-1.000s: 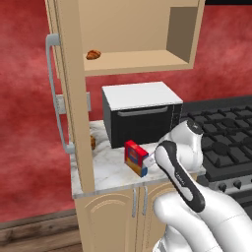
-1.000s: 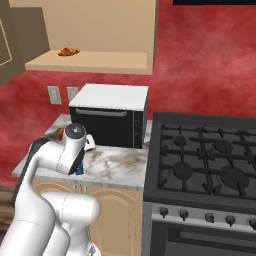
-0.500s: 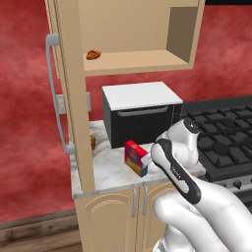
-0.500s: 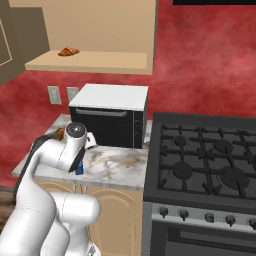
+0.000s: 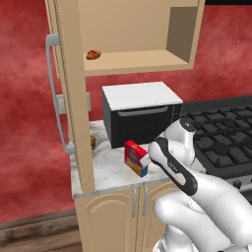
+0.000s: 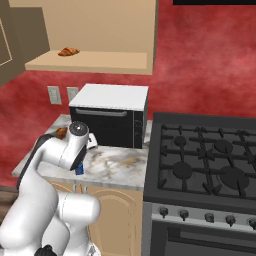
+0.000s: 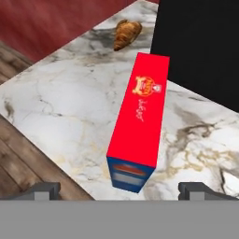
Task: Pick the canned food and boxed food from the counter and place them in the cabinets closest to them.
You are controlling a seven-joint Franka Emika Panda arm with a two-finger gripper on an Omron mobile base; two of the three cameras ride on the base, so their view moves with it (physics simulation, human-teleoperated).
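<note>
The white arm is bent forward and down over the front of the marble tabletop, its wrist just to the right of the boxed food in the left base view and in front of the microwave in the right base view. In the hand view the pincer looks down along the red carton, with its two dark fingertips set wide apart at the bottom on either side of the box's blue end and not touching it; the pincer holds nothing. The carton stands on the veined slab just in front of the black microwave, near the tabletop's front edge. A croissant lies on the marble beyond the box, near the left end of the microwave. Above, an open tan wall cabinet shows a plain shelf with another small brown pastry on it, and its tall door stands swung open with a long grey bar handle. To the right of the tabletop sits a black gas stove. The wall behind is mottled red, and light tan base doors close the front below.
</note>
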